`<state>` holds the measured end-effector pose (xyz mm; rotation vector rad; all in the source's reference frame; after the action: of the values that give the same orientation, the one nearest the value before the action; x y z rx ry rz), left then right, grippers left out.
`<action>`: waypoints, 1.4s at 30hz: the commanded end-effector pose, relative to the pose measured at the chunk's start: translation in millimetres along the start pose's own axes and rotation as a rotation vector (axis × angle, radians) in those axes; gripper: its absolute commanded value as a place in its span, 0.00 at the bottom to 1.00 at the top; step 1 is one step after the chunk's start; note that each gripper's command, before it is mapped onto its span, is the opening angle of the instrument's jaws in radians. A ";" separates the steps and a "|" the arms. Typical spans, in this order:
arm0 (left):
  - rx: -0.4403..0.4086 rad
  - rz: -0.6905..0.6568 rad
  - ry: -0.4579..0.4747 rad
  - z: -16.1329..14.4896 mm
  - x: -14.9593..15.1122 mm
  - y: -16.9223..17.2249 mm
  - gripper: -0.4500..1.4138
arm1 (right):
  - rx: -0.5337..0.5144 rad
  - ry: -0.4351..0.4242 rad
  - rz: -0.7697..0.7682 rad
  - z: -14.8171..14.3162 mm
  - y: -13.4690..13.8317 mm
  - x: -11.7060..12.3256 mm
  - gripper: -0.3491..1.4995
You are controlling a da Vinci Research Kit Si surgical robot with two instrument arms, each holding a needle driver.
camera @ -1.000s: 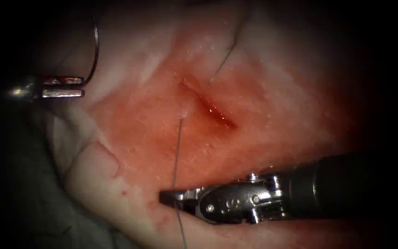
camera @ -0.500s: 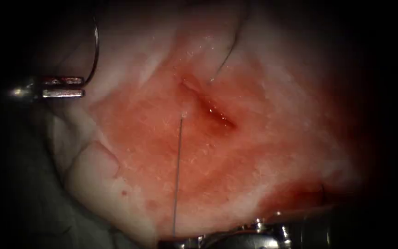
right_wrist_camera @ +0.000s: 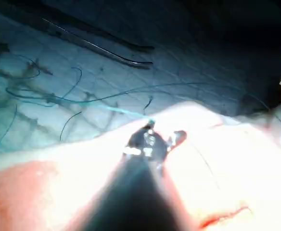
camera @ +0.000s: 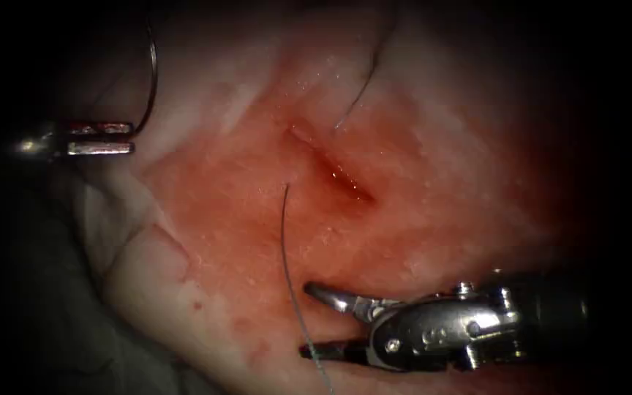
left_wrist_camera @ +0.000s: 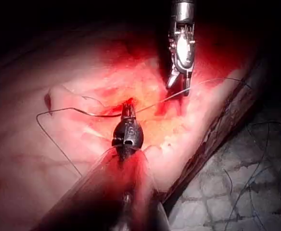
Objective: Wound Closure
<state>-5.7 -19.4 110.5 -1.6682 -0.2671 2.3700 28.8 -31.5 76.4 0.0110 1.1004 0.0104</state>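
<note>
While left tool [camera: 100,137], slim steel driver, kept jaws clamped on thin curved steel needle [camera: 152,77] near its end, clear of pale pork tissue [camera: 206,241], right tool [camera: 316,322] gaped wide, empty; dark thread [camera: 287,241] slack between its jaws, likely released. Red cut [camera: 334,172] lay above.

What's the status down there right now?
Left tool shut on needle, off the tissue, left of cut. Right tool open, holding nothing, straddling thread.

Right end effector [camera: 309,322]: shiny silver, riveted wrist, dark shaft. Left end effector [camera: 100,137]: silver, flat bars.
</note>
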 end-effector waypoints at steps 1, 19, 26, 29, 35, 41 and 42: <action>-0.005 -0.001 0.001 0.7 -0.5 0.4 0.00 | -0.012 -0.011 0.001 1.3 0.9 -1.6 0.78; -0.006 -0.001 0.002 0.7 -0.5 0.4 0.00 | -0.105 -0.078 -0.010 10.3 6.1 -8.2 0.72; -0.006 -0.001 0.002 0.7 -0.6 0.4 0.00 | -0.100 -0.075 -0.011 11.5 6.3 -8.5 0.08; -0.007 -0.001 0.002 0.7 -0.6 0.4 0.00 | -0.037 -0.026 -0.017 10.9 5.9 -8.6 0.00; -0.008 -0.006 -0.001 0.7 -0.6 0.4 0.00 | -0.020 -0.044 0.001 8.9 4.7 -8.8 0.00; -0.008 -0.006 -0.001 0.7 -0.6 0.4 0.00 | 0.014 -0.028 -0.001 7.1 1.6 -7.2 0.00; -0.008 -0.006 -0.001 0.8 -0.6 0.4 0.00 | 0.018 -0.025 -0.001 7.0 1.2 -6.8 0.00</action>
<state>-5.7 -19.5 110.6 -1.6683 -0.2776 2.3694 31.3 -29.5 85.4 0.0223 1.0737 0.0019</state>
